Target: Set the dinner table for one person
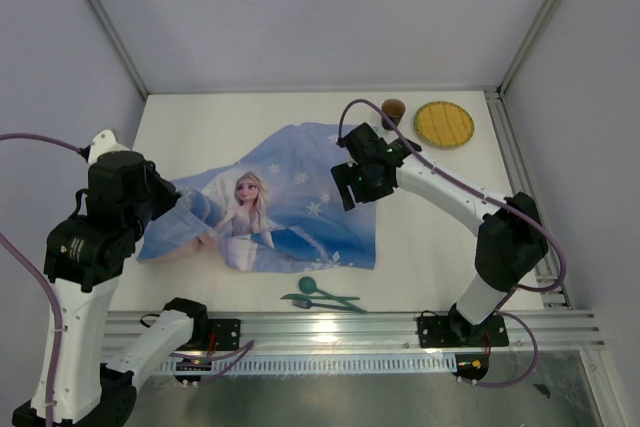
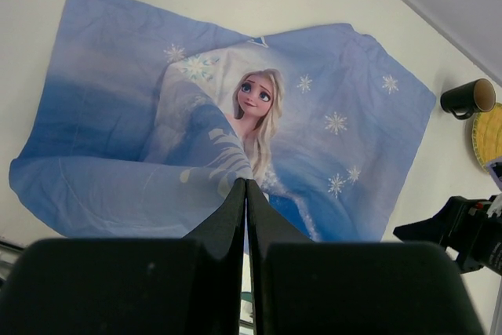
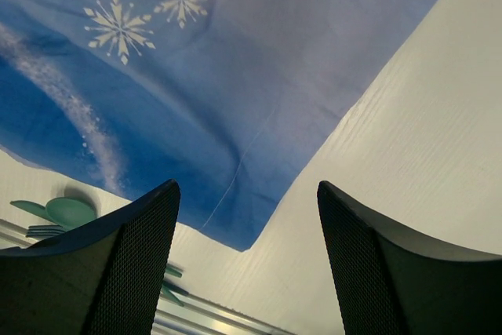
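Cloth (image 1: 290,207), soft, rumpled, on matte dinner table (image 1: 430,237); left pincer (image 2: 245,186) pressed together, right pincer (image 3: 245,187) spread.

Left wrist view: the yellow plate (image 2: 487,135) is getting clipped by the right edge. The left gripper (image 2: 245,186), fingers pressed together, is blocking the blue cloth's (image 2: 235,115) near edge, but no fabric is caught. Right wrist view: the cloth is running off the top and left edges, and the green spoon (image 3: 69,211) is sitting half behind a finger (image 3: 129,264) of the right gripper (image 3: 247,194). Top view: the left gripper's fingertips are showing, the left arm (image 1: 115,202) is hiding the cloth's left corner, and the green cutlery (image 1: 322,297) is overlapping, too small to count.
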`<action>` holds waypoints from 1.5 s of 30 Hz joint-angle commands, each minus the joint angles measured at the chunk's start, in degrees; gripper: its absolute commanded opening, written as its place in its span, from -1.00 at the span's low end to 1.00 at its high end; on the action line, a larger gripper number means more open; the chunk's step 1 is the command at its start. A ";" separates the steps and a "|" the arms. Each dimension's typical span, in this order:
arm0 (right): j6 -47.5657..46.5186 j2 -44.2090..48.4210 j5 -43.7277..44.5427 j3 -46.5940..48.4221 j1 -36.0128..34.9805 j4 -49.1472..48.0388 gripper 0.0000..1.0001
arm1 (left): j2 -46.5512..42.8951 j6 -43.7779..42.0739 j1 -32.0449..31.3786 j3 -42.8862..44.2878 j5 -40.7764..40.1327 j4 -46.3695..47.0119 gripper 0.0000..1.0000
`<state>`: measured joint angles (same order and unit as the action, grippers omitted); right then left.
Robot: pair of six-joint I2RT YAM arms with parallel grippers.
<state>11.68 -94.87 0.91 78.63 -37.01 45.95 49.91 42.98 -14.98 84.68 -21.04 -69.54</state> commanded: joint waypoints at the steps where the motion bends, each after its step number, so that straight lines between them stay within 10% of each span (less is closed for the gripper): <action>1: 6.14 -1.02 2.70 -0.04 -0.87 8.01 0.50 | 0.19 -1.15 0.04 0.22 -0.58 2.92 -1.00; 30: 32.44 5.22 -10.49 -25.63 -0.95 -6.14 0.46 | 5.90 -3.78 0.04 6.54 1.96 0.02 -1.00; 41: 31.12 1.71 -12.86 -25.02 -0.95 -11.41 -0.63 | 5.20 -3.87 0.04 6.99 1.09 -1.30 -1.00; 45: 30.68 1.00 -13.04 -24.23 -1.04 -12.20 -0.69 | 4.93 -3.61 0.04 6.63 1.00 -1.39 -1.00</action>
<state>42.61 -93.47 -11.16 52.58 -37.78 35.94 55.70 40.01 -14.98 89.91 -19.90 -70.87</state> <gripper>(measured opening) 0.160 0.003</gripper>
